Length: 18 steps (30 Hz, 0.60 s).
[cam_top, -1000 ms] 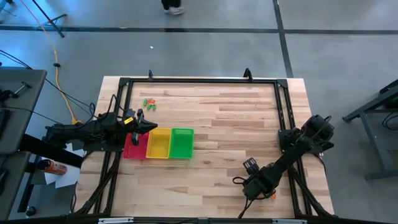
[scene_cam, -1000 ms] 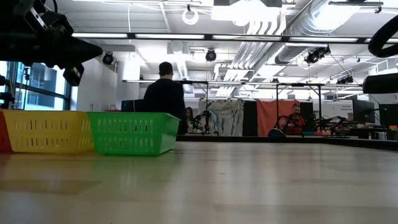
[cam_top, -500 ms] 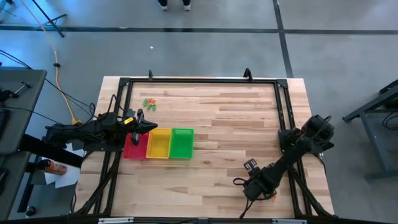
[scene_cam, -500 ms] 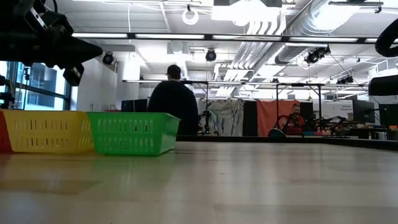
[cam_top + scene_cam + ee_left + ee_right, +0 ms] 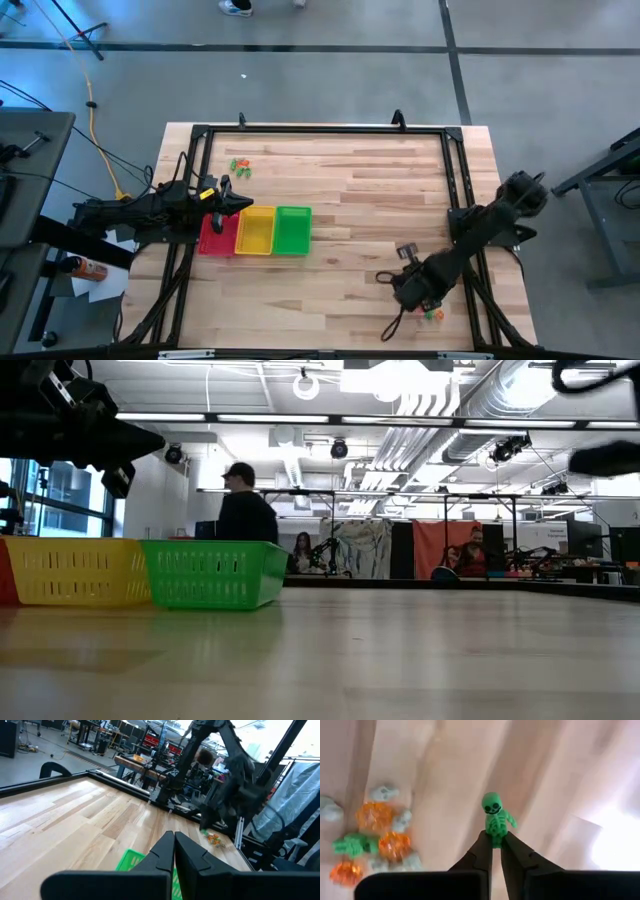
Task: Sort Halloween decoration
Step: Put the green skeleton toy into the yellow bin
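Since the earlier frame the right gripper [image 5: 495, 845] has lifted and pinched shut on a green skeleton trinket [image 5: 495, 818], above the remaining trinkets [image 5: 375, 837] near the table's front right corner. The left gripper [image 5: 226, 200], shut, hovers over the red tray [image 5: 213, 240]; its contents are hidden.

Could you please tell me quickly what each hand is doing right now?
Left hand: closed, holding nothing, above the red tray.
Right hand: closed on a green skeleton, near the trinket pile.

Trays [image 5: 255, 231] left — trinkets [image 5: 433, 314] front-right.
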Motion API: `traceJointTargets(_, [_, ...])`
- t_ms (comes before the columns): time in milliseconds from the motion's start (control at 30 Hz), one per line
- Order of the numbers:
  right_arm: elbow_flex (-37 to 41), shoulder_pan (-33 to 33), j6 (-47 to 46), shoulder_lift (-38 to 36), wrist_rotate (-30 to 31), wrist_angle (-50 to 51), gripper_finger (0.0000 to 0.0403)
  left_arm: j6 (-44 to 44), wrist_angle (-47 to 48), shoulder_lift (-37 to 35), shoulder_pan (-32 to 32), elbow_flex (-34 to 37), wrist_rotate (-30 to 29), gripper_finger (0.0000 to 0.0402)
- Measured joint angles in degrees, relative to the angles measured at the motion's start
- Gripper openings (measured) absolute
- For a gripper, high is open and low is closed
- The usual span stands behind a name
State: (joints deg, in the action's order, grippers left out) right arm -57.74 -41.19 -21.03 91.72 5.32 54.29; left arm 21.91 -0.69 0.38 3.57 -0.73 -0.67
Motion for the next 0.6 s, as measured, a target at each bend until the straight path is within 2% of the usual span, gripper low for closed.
traceJointTargets(233, [-0.11,7.41,-0.11,-15.35,6.27,-2.17,0.0007,0.00,0.00,-0.02,0.00,0.02,0.00,0.0003])
traceJointTargets(400, [-0.15,14.25,4.69,-20.99,12.00,-8.84,0.0003,0.01,0.00,0.00,-0.02,0.02,0.00,0.0003])
traceJointTargets(500, [1.02,18.64,11.77,-21.11,10.33,-18.59,0.0003,0.02,0.00,-0.02,0.00,0.02,0.00,0.0003])
traceJointTargets(600, [5.47,23.13,18.05,-20.16,4.99,-34.85,0.0003,0.01,0.01,0.00,0.00,0.00,0.00,0.0003])
